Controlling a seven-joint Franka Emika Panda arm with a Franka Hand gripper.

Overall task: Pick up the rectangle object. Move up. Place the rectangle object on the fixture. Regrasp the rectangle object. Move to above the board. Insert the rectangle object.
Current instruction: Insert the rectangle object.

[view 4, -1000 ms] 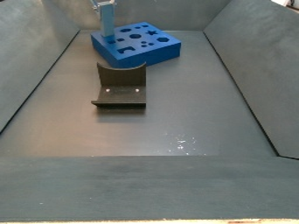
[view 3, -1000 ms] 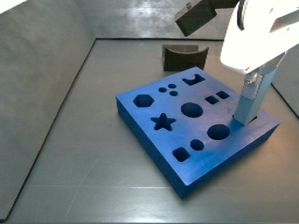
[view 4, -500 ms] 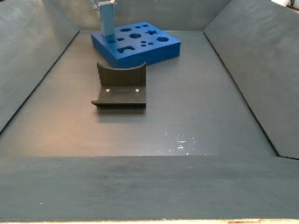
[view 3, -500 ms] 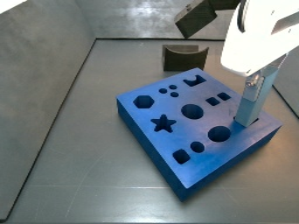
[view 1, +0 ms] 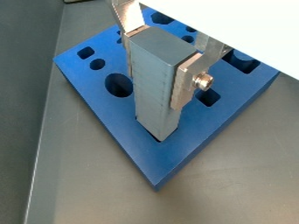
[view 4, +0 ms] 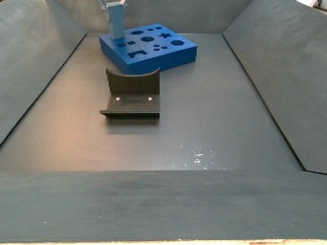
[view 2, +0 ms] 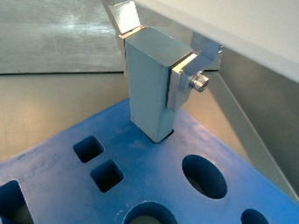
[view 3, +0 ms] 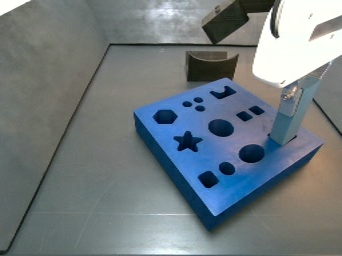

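In both wrist views the gripper (view 1: pixel 158 48) stands close to the lens, its fingers (view 1: pixel 187 77) clamped on the upper part of the rectangle object (view 1: pixel 156 87), one silver plate flat against each narrow face. The light-blue block stands upright, and its lower end sits in a cut-out near one corner of the board (view 1: pixel 117 131); how deep it goes cannot be told. In a wrist view the finger (view 2: pixel 181 80) with its screw head lies against the side of the rectangle object (view 2: pixel 149 83), and round and square holes of the board (view 2: pixel 152 175) open just beside the block's foot.

In a side view the board (view 3: pixel 201 180) lies on the dark grey surface (view 3: pixel 80 200), turned at an angle, with its star, hexagon, circles and squares showing on top. The rectangle object (view 3: pixel 286 120) rises upright from the board's right-hand corner, with the white body of the gripper (view 3: pixel 290 92) above it. Behind the board, well apart from it, stands the fixture (view 3: pixel 210 64) near the back wall.

In a side view from the opposite end, the fixture (view 4: pixel 130 94) is the nearer thing, resting on the surface (view 4: pixel 192 144) with its notch turned toward the board (view 4: pixel 151 48) just beyond it. At the board's far left corner the rectangle object (view 4: pixel 117 19) stands upright, and the gripper (view 4: pixel 113 5) is mostly cut off by the frame edge there
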